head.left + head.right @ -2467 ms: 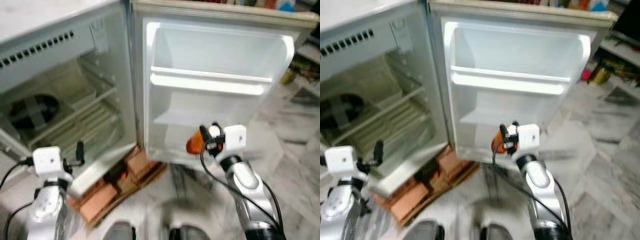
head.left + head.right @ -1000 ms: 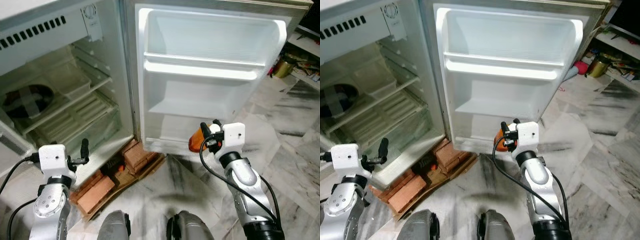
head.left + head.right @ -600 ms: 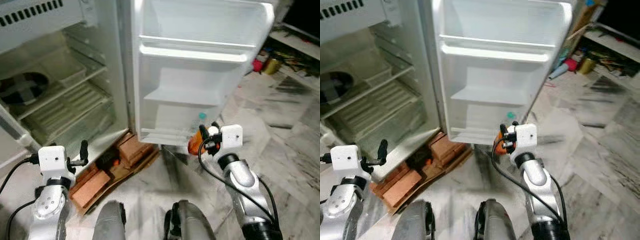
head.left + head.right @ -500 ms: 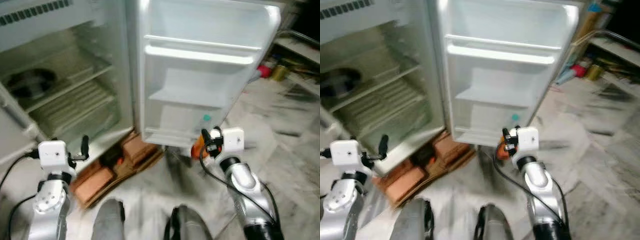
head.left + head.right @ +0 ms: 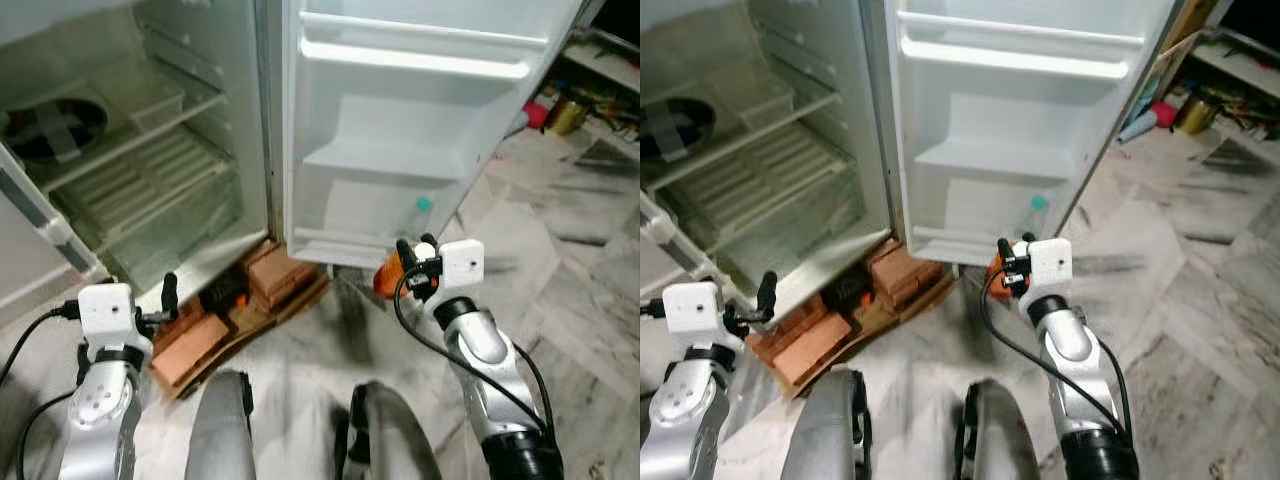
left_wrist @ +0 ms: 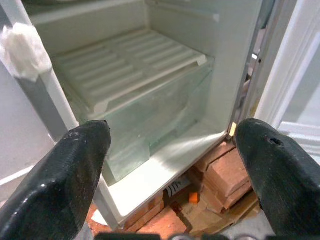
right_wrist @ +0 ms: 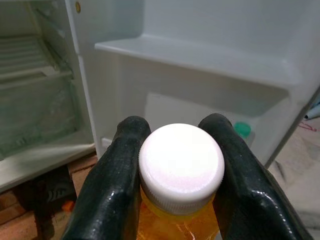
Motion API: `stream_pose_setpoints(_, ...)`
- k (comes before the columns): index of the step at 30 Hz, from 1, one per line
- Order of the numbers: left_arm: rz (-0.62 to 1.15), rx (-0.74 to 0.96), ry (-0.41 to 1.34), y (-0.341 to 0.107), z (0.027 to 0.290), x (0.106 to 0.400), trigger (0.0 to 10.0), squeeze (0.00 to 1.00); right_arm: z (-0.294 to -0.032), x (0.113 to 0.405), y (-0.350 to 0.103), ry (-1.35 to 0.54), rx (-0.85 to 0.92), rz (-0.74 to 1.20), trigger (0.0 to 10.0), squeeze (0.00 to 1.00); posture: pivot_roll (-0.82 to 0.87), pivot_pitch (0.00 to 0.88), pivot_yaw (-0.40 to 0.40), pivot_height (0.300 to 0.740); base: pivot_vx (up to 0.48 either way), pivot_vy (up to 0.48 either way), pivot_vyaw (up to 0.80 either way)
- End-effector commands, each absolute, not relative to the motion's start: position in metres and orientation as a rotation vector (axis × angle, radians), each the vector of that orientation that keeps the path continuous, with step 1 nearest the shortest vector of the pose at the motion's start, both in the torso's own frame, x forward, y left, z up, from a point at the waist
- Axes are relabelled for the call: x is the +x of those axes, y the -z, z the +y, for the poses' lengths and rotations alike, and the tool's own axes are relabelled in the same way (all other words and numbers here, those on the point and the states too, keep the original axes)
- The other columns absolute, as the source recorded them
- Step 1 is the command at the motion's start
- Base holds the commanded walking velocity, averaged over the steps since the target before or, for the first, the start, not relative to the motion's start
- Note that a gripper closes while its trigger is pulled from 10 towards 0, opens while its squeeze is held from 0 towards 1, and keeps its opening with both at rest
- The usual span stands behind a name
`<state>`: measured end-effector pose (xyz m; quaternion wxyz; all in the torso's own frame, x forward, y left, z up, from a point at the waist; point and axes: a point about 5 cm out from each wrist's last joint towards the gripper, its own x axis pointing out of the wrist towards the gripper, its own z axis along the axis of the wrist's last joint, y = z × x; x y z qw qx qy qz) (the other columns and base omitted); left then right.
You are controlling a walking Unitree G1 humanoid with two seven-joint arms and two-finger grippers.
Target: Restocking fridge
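While the fridge stands open, the right claw is clamped on an orange bottle just under its white cap, one finger on either side of the neck. The bottle is carried low, just in front of the bottom edge of the open door, with its long axis running across the claw's fingers, cap up. The lowest door shelf lies ahead of and slightly above the claw, and the right arm is plainly the nearer one to it. That shelf already holds one item with a green cap, near its outer end; the shelf above it appears bare. Inside the cabinet, the wire rack and the clear drawer beneath it look empty. The left claw hangs idle with its fingers spread apart, facing the lower corner of the cabinet. Bricks prop up the fridge base on the marble floor. Judged from this, the coming move calls for lifting the bottle over the shelf rail.
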<state>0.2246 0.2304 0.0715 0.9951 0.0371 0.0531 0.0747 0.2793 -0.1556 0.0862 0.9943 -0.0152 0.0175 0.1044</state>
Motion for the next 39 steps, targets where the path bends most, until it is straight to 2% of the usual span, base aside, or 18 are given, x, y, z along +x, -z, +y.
stream_pose_setpoints(1, 0.110, 0.080, -0.144, -0.0701, 0.2302, 0.2243, 10.0, 0.00, -0.1570, 0.2818, -0.0912, -0.209, -0.040, 0.004, 10.0, 0.00, 0.05, 0.122, -0.067, 0.633, 0.000, 0.000, 0.00)
stream_pose_setpoints(7, 0.100, 0.085, -0.142, -0.0714, 0.2318, 0.2244, 10.0, 0.00, -0.1568, 0.2826, -0.0920, -0.214, -0.046, -0.004, 10.0, 0.00, 0.05, 0.122, -0.066, 0.633, 0.000, 0.000, 0.00)
stream_pose_setpoints(39, 0.084, 0.090, -0.120, -0.0721, 0.2273, 0.2264, 10.0, 0.00, -0.1545, 0.2873, -0.0937, -0.234, -0.070, -0.029, 10.0, 0.00, 0.05, 0.126, -0.070, 0.633, 0.263, 0.000, 0.00)
